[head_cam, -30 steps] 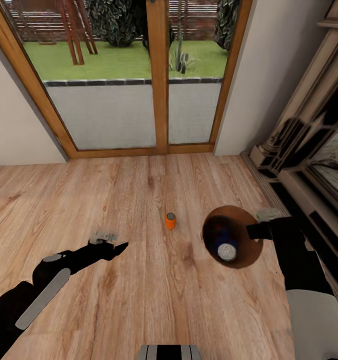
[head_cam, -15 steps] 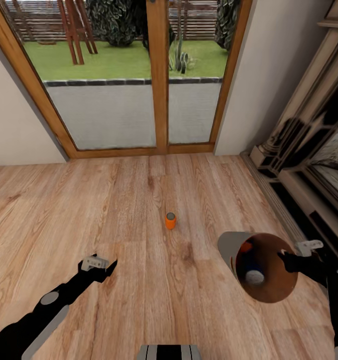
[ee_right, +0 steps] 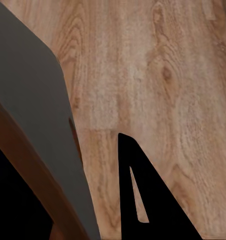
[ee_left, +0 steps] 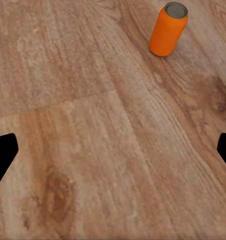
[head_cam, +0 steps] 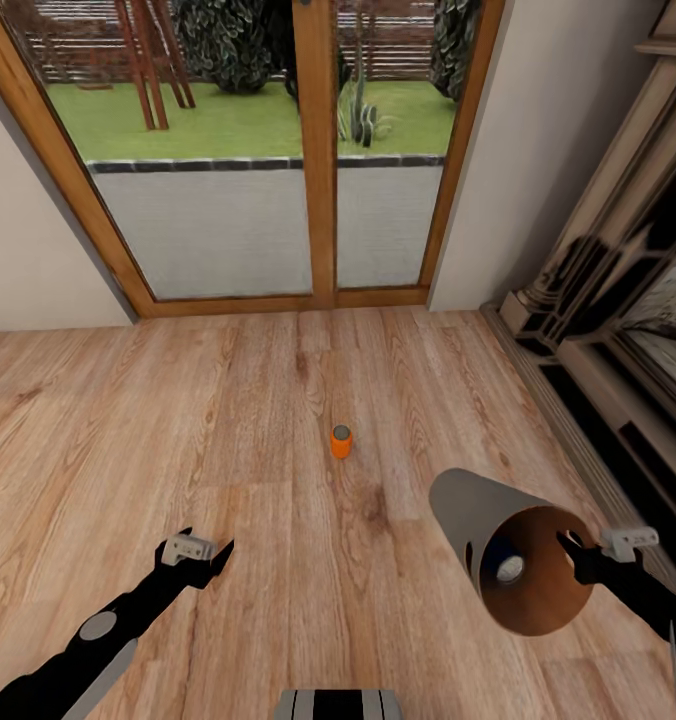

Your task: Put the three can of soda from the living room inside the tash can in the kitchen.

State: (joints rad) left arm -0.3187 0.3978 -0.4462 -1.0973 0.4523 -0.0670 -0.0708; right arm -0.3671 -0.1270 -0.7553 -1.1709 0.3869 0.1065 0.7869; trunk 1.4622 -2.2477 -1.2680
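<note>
While tilted, trash can holds a soda can.

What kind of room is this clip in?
Probably a living room: light wood plank floor, wood-framed glass patio doors onto a lawn, and a pale, dark-trimmed fireplace surround at the right wall.

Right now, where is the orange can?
In the head view the orange can stands upright on the wood floor, mid-picture, in front of the glass doors, left of the tilted bin.
</note>
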